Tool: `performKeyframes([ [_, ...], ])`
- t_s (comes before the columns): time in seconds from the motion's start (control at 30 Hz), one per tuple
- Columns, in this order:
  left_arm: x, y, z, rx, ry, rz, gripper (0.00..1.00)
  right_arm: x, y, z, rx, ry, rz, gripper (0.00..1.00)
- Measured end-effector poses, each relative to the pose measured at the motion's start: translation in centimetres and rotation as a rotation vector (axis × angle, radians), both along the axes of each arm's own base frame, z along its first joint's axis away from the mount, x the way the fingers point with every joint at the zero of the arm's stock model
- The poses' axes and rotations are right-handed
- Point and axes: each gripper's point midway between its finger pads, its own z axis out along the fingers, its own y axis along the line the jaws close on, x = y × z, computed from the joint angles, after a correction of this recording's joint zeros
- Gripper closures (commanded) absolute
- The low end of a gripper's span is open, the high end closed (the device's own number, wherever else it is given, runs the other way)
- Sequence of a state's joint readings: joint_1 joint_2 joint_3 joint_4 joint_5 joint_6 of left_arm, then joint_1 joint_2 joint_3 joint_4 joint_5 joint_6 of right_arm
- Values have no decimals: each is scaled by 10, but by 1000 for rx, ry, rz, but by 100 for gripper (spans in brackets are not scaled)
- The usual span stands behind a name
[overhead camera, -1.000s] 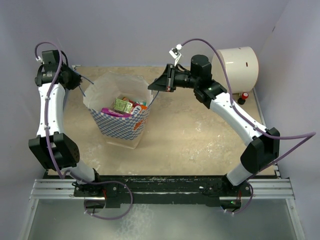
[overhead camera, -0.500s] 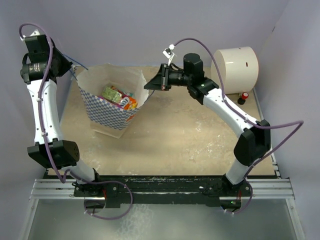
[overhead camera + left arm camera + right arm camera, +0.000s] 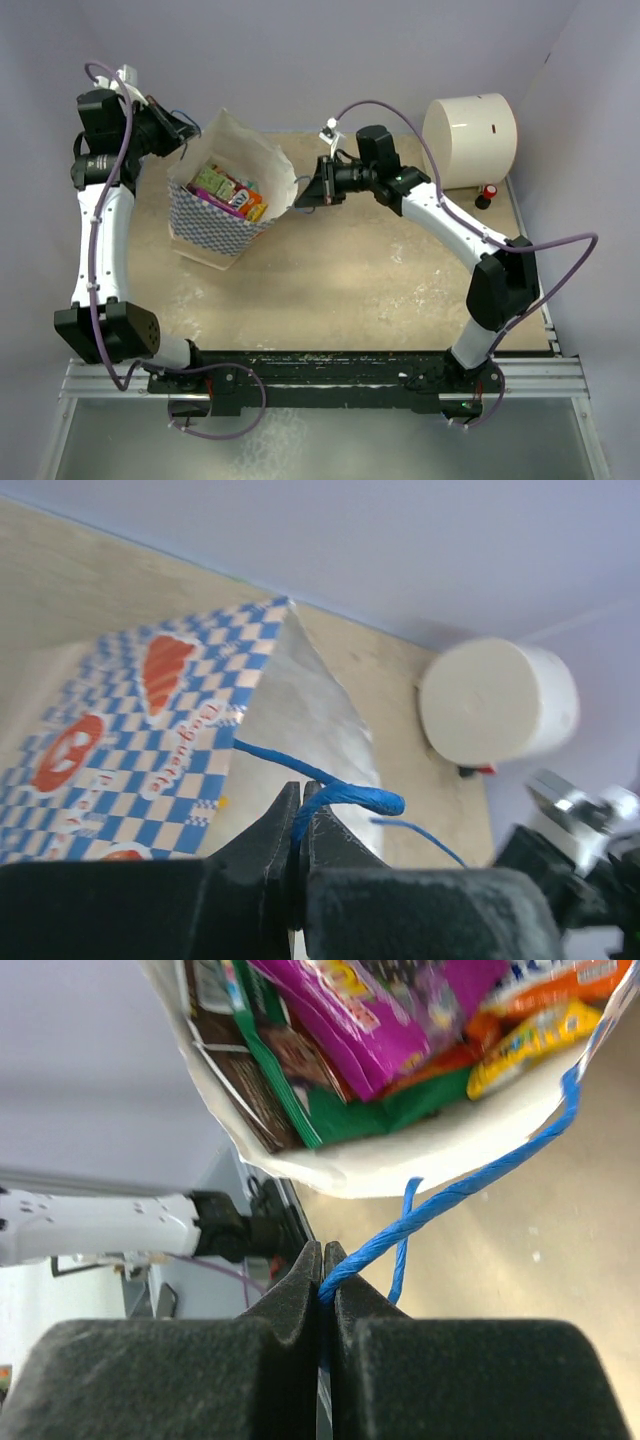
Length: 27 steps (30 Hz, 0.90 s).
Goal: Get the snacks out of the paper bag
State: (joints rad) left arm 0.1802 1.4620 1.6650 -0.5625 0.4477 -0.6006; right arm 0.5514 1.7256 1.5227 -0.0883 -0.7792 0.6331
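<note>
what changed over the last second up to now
The left end effector closed on a blue cord handle. The right end effector, already gripping the other handle, moved down and nearer. The paper bag shifted left and tilted. The snacks stayed inside; the cream cylinder did not move.

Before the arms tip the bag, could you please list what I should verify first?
1. Left gripper shut on blue handle: ok.
2. Right gripper shut on second handle: ok.
3. Paper bag mouth open: ok.
4. Snacks out of the bag: not ok, all seen lie inside.
5. Bag base off the table: cannot tell.
6. Cream cylinder apart from the bag: ok.
</note>
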Motion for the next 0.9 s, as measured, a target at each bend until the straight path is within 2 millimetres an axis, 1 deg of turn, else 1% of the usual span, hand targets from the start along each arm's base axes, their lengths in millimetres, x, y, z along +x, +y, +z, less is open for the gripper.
performKeyframes([
  [0.13,-14,-46,8,-88,-33,-152,100,-24,-19,-36,-107,30,27,99],
  [0.2,-20,-70,14,-120,-50,-218,100,-34,-27,-48,-140,48,34,99],
  [0.3,-31,-113,17,-178,-62,-329,100,-43,-35,-62,-177,64,39,99],
  [0.37,-37,-134,14,-214,-47,-378,100,-47,-38,-68,-192,75,45,99],
  [0.47,-48,-165,3,-266,-8,-441,100,-54,-41,-76,-206,83,56,99],
  [0.53,-55,-180,-4,-286,22,-471,100,-60,-39,-80,-213,80,75,99],
  [0.6,-62,-191,-10,-295,50,-494,100,-69,-32,-80,-217,60,108,98],
  [0.67,-65,-194,-12,-294,62,-498,100,-84,-20,-81,-223,31,167,98],
  [0.77,-71,-189,-15,-277,85,-471,100,-107,3,-82,-239,-15,266,98],
  [0.83,-78,-185,-9,-270,72,-462,100,-119,21,-81,-245,-50,330,98],
  [0.9,-90,-181,-5,-260,73,-450,100,-130,37,-80,-247,-80,382,98],
])
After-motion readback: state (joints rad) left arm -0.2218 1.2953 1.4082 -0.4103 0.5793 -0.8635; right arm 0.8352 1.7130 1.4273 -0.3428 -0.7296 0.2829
